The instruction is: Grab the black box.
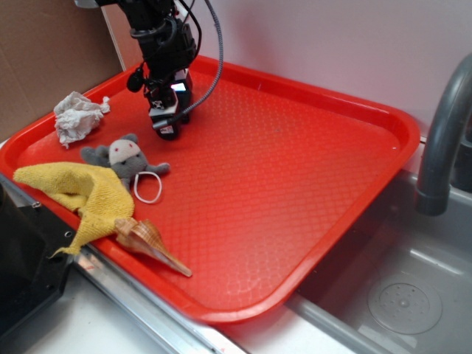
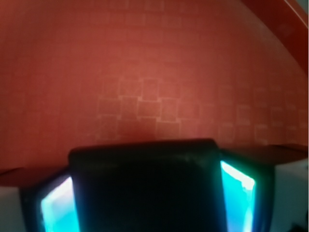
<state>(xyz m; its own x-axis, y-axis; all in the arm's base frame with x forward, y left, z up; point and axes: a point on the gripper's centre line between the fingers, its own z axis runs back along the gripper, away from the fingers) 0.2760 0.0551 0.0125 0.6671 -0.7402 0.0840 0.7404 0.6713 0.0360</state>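
1. Gripper (image 1: pixel 167 127) lowered onto far-left part of red tray (image 1: pixel 310 184), pointing straight down; vertical approach judged to suit a flat, low target
2. Black box (image 2: pixel 145 186) seated between the 2 fingers (image 2: pixel 58 203), filling the gap in wrist view; jaws open on both sides, not yet holding the box
3. Box largely hidden by gripper in exterior view; resting on tray or just lifted: cannot tell
4. Glowing cyan pads flank box left and right, so gripper looks centred, judged ready for closing
5. Grey plush mouse (image 1: pixel 124 158), yellow cloth (image 1: pixel 77 190), shell (image 1: pixel 150 242), white ring (image 1: pixel 147 186), crumpled tissue (image 1: pixel 75 116) lie apart nearer front-left, clear of gripper
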